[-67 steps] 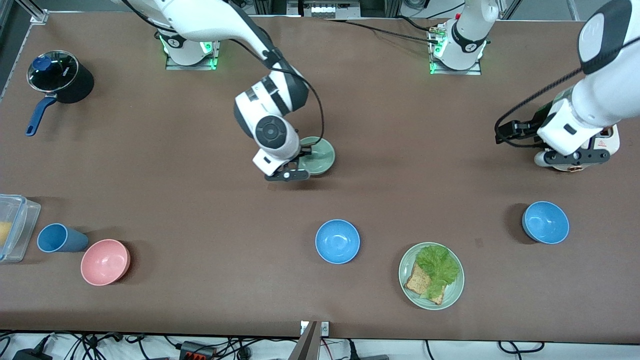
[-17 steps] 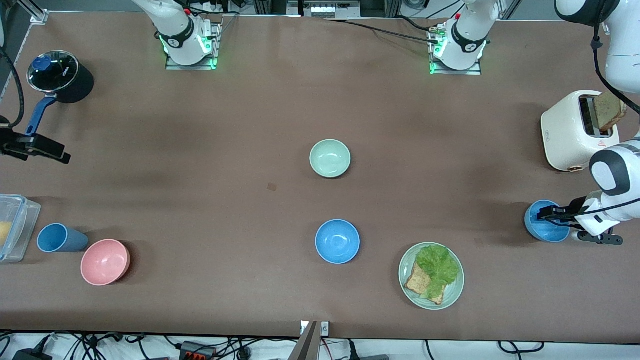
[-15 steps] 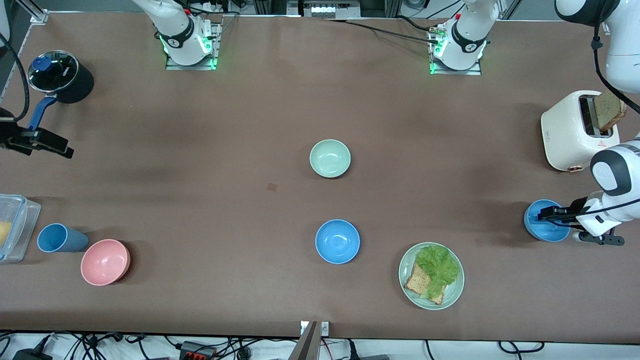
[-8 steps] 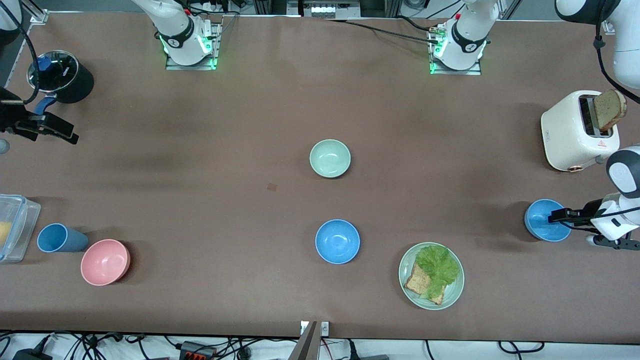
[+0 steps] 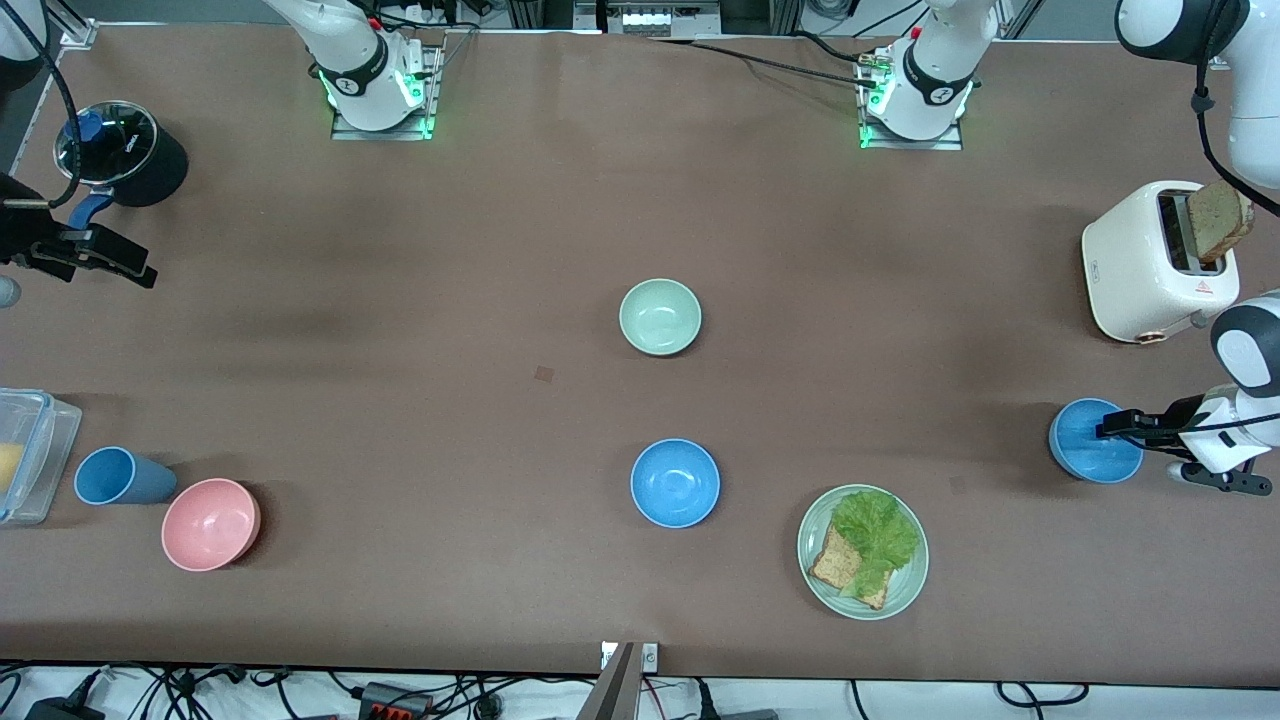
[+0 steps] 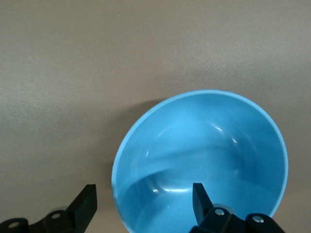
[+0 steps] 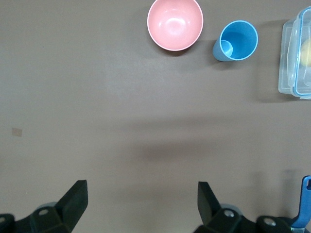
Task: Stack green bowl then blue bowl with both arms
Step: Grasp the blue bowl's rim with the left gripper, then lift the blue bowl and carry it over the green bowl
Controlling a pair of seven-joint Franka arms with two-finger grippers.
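left gripper (image 5: 1110, 437) straddles the rim of a blue bowl (image 5: 1093, 443) at the left arm's end of the table, one finger (image 6: 200, 201) inside, one outside, jaws spread wide and not clamped. that bowl is bright sky-blue, glossy, upright. green bowl (image 5: 660, 316), pale sage and matte, sits mid-table; a second blue bowl (image 5: 675, 483) lies at its 6 o'clock. a plate (image 5: 905, 590) with bread and lettuce sits at 4 o'clock of that one, a toaster (image 5: 1140, 265) at 12 o'clock of the straddled bowl. right gripper (image 5: 95, 262) waits, fingers wide, empty, near a pot (image 5: 125, 155).
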